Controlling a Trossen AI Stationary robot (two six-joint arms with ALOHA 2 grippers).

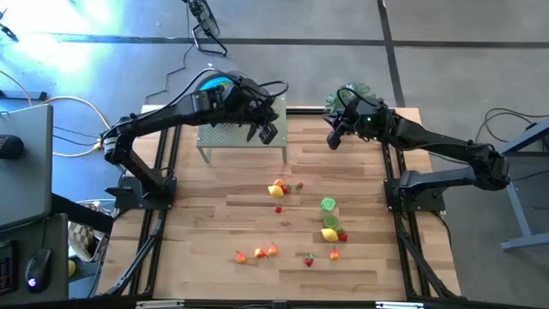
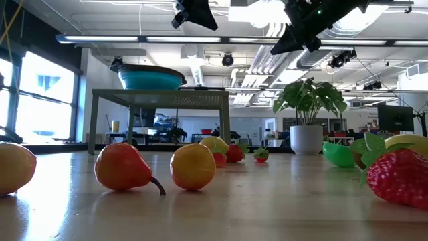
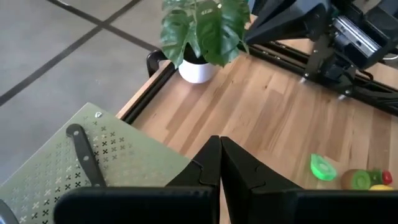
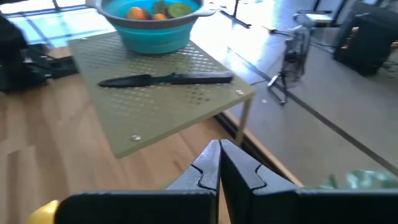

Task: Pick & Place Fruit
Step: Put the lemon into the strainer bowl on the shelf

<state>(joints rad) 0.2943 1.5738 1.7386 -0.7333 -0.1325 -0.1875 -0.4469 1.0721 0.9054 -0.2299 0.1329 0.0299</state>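
Both pincers pinched together, empty, up over far end of surface (image 1: 223, 215).
L pincer (image 1: 266, 130) hangs by the green perforated stand (image 1: 243, 137) w/ blue bowl (image 4: 151, 25) & knife (image 4: 165, 79); R pincer (image 1: 334, 137) near potted plant (image 3: 202, 34). Fruit (image 1: 278, 188) scattered mid/near surface, some pieces in the bowl.

Left tool (image 1: 268, 130) and right tool (image 1: 334, 140) hang raised, fingers closed.
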